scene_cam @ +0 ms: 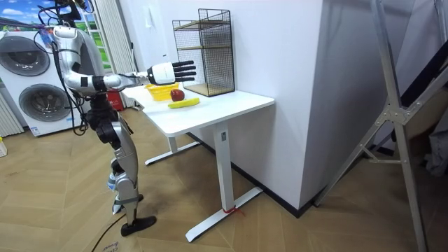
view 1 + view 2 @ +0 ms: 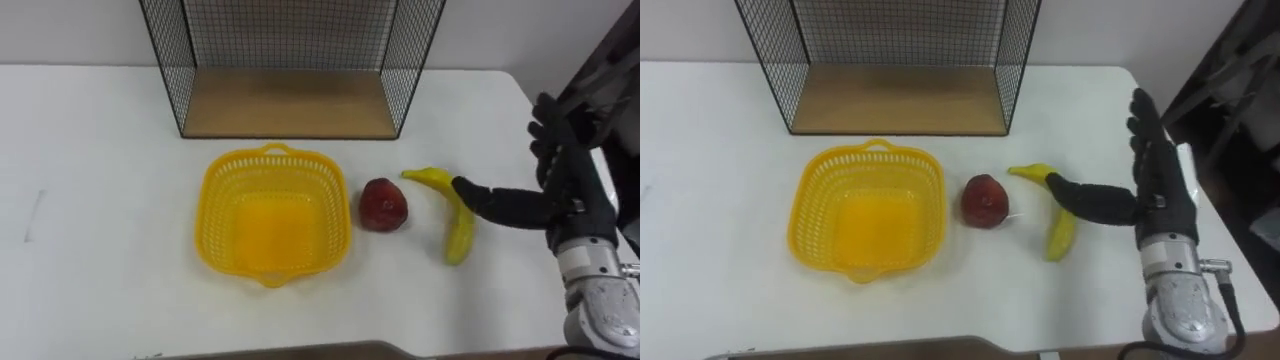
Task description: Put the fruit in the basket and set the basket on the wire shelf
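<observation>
Both banana (image 2: pixel 460 236) and red apple (image 2: pixel 383 205) lie outside the yellow basket (image 2: pixel 212 215); the right hand (image 2: pixel 566 190), fingers straight, should drop and wrap the banana's middle.

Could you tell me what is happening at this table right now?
The robot stands at the white table, its open right hand beside the banana, thumb reaching over it, nothing gripped. The banana and a red fruit lie on the table right of the empty yellow basket. The wire shelf stands behind it.
</observation>
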Available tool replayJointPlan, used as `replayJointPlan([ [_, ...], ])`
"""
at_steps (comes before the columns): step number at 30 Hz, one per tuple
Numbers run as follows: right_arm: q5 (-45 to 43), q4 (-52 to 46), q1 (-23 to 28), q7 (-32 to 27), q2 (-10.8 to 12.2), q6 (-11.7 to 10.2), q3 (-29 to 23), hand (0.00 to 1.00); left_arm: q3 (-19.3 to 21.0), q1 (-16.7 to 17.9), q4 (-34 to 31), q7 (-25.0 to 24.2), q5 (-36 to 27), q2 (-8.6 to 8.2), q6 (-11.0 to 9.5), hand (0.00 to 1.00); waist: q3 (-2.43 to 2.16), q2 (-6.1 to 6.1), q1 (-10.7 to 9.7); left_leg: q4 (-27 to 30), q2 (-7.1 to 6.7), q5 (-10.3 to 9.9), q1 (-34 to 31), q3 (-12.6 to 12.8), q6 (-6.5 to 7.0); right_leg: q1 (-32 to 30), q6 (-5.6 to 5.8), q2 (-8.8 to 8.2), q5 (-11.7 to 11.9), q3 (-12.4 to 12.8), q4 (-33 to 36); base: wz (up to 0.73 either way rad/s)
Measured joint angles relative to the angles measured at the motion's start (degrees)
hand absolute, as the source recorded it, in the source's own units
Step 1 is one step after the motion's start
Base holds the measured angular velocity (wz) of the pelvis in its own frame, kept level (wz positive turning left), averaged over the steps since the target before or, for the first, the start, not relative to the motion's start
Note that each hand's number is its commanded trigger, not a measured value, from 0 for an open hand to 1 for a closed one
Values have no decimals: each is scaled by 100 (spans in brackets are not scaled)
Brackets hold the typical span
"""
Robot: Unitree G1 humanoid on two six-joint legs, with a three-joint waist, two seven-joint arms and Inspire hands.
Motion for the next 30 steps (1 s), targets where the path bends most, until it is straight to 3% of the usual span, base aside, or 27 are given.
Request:
replayJointPlan([
  [9, -205, 1, -7, 607, 2, 36, 140, 0, 0, -111, 0, -7, 1, 0, -3, 0, 2, 40, 113, -2, -1, 0, 1, -5, 0, 1, -1, 0, 1, -2, 8, 0],
  [14, -731, 1, -6, 923, 61, 61, 186, 0, 4, -107, 0, -37, 3, -1, -3, 0, 0, 37, 145, -2, 0, 0, 4, -6, 0, 0, -1, 3, 1, 10, 9, 0],
  [19, -870, 1, -6, 1203, 121, 177, 284, 0, 5, -95, 0, -46, 6, -1, -3, 0, -9, 24, 208, 0, 0, 0, 6, -8, 0, 0, -1, 2, 1, 9, 9, 0],
  [30, -1349, 1, -7, 1406, 121, 240, 411, 0, 12, -75, -6, -39, 6, 0, -3, 0, -24, -11, 263, 15, 0, 0, -2, -35, 0, 7, -1, 0, 1, 5, 11, 0],
])
